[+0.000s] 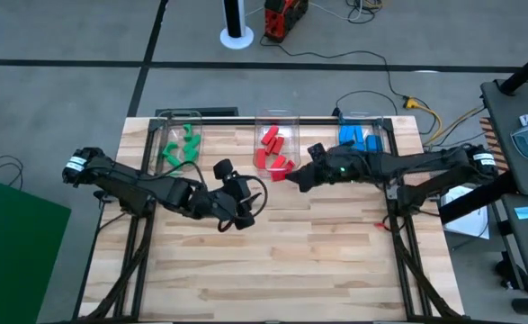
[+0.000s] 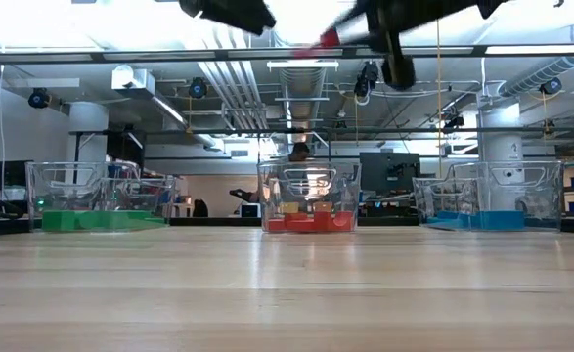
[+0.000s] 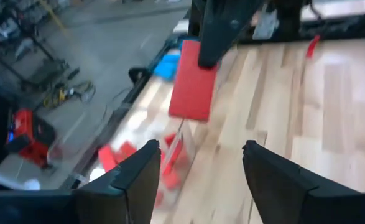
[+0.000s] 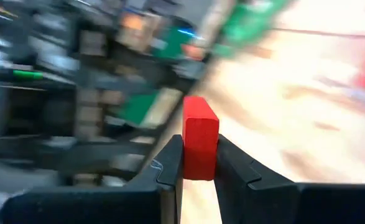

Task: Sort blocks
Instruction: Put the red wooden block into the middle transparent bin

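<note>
Blocks sit sorted by colour in three clear bins: green (image 1: 181, 146) left, red (image 1: 272, 148) middle, blue (image 1: 358, 139) right. My left gripper (image 1: 243, 216) waits spread and empty mid-table. My right gripper (image 1: 292, 178) pinches a red block (image 4: 200, 137), carrying it to the red bin (image 2: 309, 196), I judge; both wrist views show the clamp.

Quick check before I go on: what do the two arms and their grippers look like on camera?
Both arms are dark and jointed. The left arm and right arm each wear a white band near the elbow. The right shows a small green light. Each gripper, left and right, has two dark flat fingers.
</note>
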You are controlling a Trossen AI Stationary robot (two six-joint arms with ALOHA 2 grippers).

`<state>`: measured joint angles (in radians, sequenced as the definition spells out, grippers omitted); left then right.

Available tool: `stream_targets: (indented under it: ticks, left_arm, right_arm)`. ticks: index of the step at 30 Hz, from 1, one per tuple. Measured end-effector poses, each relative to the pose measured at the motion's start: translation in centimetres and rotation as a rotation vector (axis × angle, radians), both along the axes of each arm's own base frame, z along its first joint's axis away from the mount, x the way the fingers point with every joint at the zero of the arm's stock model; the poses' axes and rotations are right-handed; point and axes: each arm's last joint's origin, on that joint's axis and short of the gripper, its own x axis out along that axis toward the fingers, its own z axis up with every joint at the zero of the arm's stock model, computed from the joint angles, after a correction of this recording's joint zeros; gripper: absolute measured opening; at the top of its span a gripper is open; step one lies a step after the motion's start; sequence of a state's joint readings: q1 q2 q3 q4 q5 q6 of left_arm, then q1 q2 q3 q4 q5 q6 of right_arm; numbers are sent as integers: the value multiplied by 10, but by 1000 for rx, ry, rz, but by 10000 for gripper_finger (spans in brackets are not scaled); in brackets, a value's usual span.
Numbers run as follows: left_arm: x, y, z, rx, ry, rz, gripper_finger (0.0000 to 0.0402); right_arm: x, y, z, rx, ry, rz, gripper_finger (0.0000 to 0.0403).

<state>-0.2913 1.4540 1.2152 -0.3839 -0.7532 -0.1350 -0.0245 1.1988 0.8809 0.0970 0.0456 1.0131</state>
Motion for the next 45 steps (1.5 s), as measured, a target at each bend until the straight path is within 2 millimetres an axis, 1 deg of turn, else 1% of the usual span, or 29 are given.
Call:
stream_targets:
  ticks: [3,6,10,13,16,22,28,32,40,43,45]
  left_arm:
    - [-4,1,-5,-35,37,35,207]
    - [-8,2,-9,-56,65,60,207]
    - [-9,3,-11,-73,77,78,208]
    - [-10,3,-11,-72,80,79,208]
    - [-10,3,-11,-72,80,79,208]
    - [-10,3,-11,-72,83,79,208]
    - [-10,3,-11,-74,82,80,208]
    - [-10,3,-12,-77,84,84,208]
    - [-12,4,-14,-91,100,102,208]
    - [-13,4,-14,-95,101,106,208]
    - [-13,4,-14,-94,103,106,208]
  right_arm:
    - [-4,-15,-2,-50,191,-37,52]
    - [-8,-32,2,-121,370,-76,52]
    - [-6,-59,8,-203,544,-106,52]
    - [6,-79,9,-239,613,-108,52]
    - [21,-97,6,-262,667,-88,52]
    - [51,-125,-6,-256,802,-37,52]
    - [78,-142,-23,-264,890,48,52]
    - [91,-148,-32,-266,921,93,52]
    - [103,-154,-38,-267,954,122,52]
    - [103,-154,-38,-267,952,122,52]
    - [104,-154,-37,-271,948,118,60]
